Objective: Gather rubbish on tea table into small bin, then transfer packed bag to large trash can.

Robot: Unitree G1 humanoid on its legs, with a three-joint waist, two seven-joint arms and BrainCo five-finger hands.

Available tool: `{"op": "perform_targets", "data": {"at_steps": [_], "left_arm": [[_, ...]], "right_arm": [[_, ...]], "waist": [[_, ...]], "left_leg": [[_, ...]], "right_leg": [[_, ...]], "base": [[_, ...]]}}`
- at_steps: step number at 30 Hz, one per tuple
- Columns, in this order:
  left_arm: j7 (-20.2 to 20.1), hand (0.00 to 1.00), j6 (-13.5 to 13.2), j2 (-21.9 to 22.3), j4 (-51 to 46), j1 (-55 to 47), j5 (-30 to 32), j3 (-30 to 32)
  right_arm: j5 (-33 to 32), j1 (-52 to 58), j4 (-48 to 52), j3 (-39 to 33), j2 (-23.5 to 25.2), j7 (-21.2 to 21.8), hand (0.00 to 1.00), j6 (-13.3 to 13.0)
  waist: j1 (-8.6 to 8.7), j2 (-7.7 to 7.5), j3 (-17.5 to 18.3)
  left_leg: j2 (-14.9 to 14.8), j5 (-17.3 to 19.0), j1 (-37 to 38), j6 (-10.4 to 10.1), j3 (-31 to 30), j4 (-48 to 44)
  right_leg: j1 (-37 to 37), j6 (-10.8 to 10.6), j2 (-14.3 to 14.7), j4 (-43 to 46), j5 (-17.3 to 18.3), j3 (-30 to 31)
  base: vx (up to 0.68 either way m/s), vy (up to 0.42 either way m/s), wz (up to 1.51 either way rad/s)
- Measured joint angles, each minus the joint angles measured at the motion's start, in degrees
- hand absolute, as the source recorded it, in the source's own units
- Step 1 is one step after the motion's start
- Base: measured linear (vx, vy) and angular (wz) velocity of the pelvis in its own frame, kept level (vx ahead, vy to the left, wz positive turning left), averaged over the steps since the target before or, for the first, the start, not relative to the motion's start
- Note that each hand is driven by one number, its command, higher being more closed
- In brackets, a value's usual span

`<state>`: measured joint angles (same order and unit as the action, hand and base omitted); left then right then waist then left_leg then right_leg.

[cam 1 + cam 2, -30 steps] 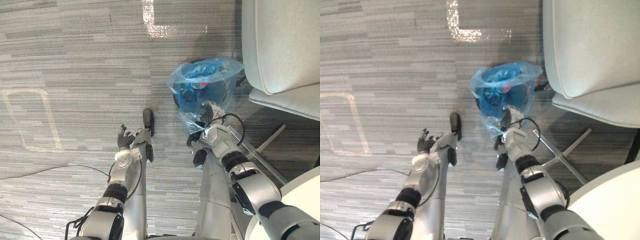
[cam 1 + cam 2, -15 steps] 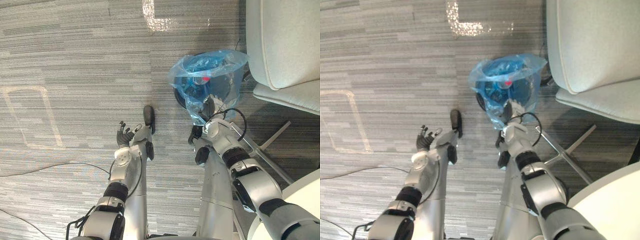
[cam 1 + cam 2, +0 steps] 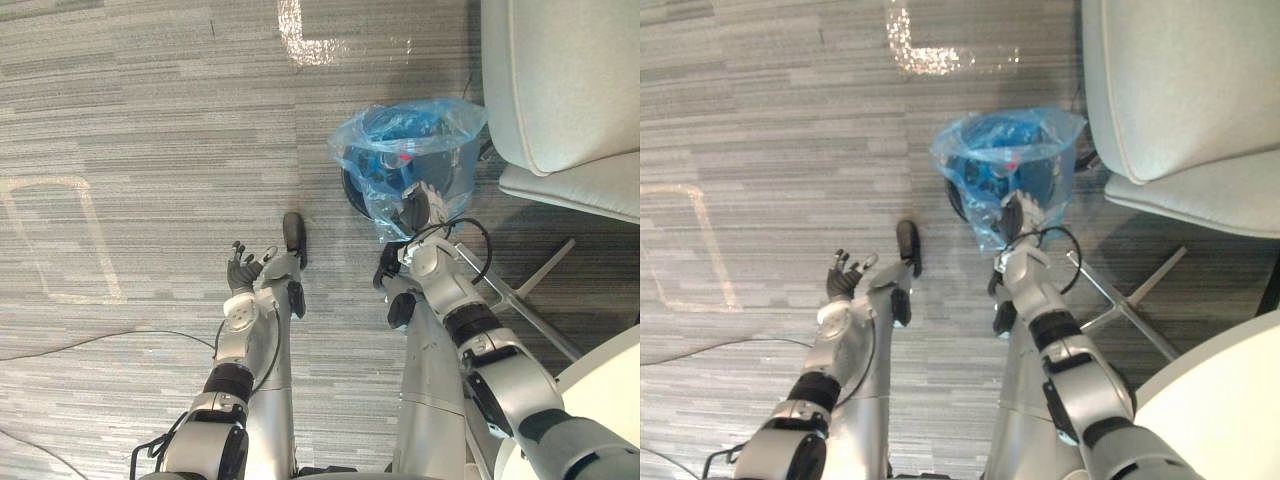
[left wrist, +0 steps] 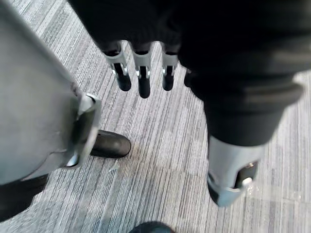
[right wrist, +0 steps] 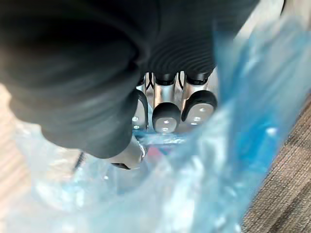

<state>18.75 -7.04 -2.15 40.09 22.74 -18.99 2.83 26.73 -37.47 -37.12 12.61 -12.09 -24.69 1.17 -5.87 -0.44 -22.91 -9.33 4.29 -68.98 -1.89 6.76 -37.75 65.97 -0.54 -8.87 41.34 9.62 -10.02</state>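
**Floor beside the seating, seen from above.** The small bin [image 3: 349,192], dark and round, stands on the grey striped carpet [image 3: 150,120] just beside the pale chair [image 3: 560,80]. It is lined with the blue bag [image 3: 400,140]. The bag is thin, translucent plastic, crinkled and glossy. Its mouth gapes open above the rim, and its slack near side hangs down the bin's wall towards the robot. Dark and blue rubbish shows through the film, with a small red piece [image 3: 405,158] near the top.

**Right hand** [image 3: 420,205]. It is at the bag's near edge. In the wrist view its fingers [image 5: 165,116] are curled inwards with the thumb set against them, and the blue film is gathered round and between them: a closed grasp on the plastic.

**Left hand** [image 3: 240,272]. It is held over bare carpet, well apart from the bin. Its fingers [image 4: 143,80] are straight and spread, grasping nothing.

**Surroundings.** The table's metal leg [image 3: 535,285] slants across the carpet near the right arm. The edge of a white table top [image 3: 1230,400] lies at the robot's right.
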Motion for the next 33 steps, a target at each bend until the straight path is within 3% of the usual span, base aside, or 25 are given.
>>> {"op": "perform_targets", "data": {"at_steps": [9,15,20,26,27,33], "left_arm": [[-0.3,0.0,1.6,0.2,-0.1,-8.4,3.6,-2.8],[-1.7,0.0,2.8,0.1,0.3,-12.8,6.1,-4.0],[-2.7,0.0,3.6,0.3,3.3,-16.3,8.3,-4.6],[-3.1,0.0,4.8,0.6,6.7,-19.3,10.9,-6.1],[-3.1,0.0,5.0,0.2,8.9,-19.7,12.0,-6.2],[-4.3,0.0,5.2,-2.3,9.9,-21.0,14.8,-8.2]], "right_arm": [[-1.7,14.6,9.2,1.1,2.7,3.3,1.0,-1.6],[-2.1,22.7,12.4,2.2,5.3,5.8,1.0,-1.9],[-2.2,29.0,16.4,4.6,6.3,8.2,1.0,-2.8],[-2.3,34.4,17.2,4.3,7.2,10.4,1.0,-3.4],[-3.0,34.9,17.2,3.8,7.1,11.1,1.0,-3.5],[-7.0,34.8,17.3,2.3,5.7,13.5,1.0,-4.8]], "waist": [[0.6,-0.71,0.4],[1.45,-2.91,2.0],[2.27,-4.65,6.0],[2.57,-4.49,11.0],[2.7,-4.28,12.8],[3.51,-3.5,15.4]], "left_leg": [[0.2,0.4,15.1,-0.2,1.5,5.3],[0.7,0.5,28.5,-0.5,2.3,10.6],[0.9,0.3,37.6,-1.0,3.3,15.3],[1.3,-0.4,45.4,-1.9,4.2,20.8],[1.7,-1.3,47.9,-2.0,4.2,23.6],[3.1,-4.0,55.7,-2.3,4.7,31.2]], "right_leg": [[-15.1,-0.4,0.5,-6.5,-0.5,-0.2],[-28.2,-0.6,1.0,-11.9,-0.3,-0.5],[-37.1,-1.2,1.6,-17.1,-1.0,-0.5],[-45.0,-1.9,2.5,-24.1,-2.8,-0.3],[-47.8,-2.2,3.0,-27.9,-4.3,0.0],[-55.6,-2.8,4.0,-37.2,-8.8,1.7]], "base": [[0.02,-0.004,-0.02],[0.06,-0.024,0.0],[0.07,-0.029,-0.05],[0.1,0.002,-0.07],[0.11,0.01,-0.13],[0.07,0.022,-0.14]]}}
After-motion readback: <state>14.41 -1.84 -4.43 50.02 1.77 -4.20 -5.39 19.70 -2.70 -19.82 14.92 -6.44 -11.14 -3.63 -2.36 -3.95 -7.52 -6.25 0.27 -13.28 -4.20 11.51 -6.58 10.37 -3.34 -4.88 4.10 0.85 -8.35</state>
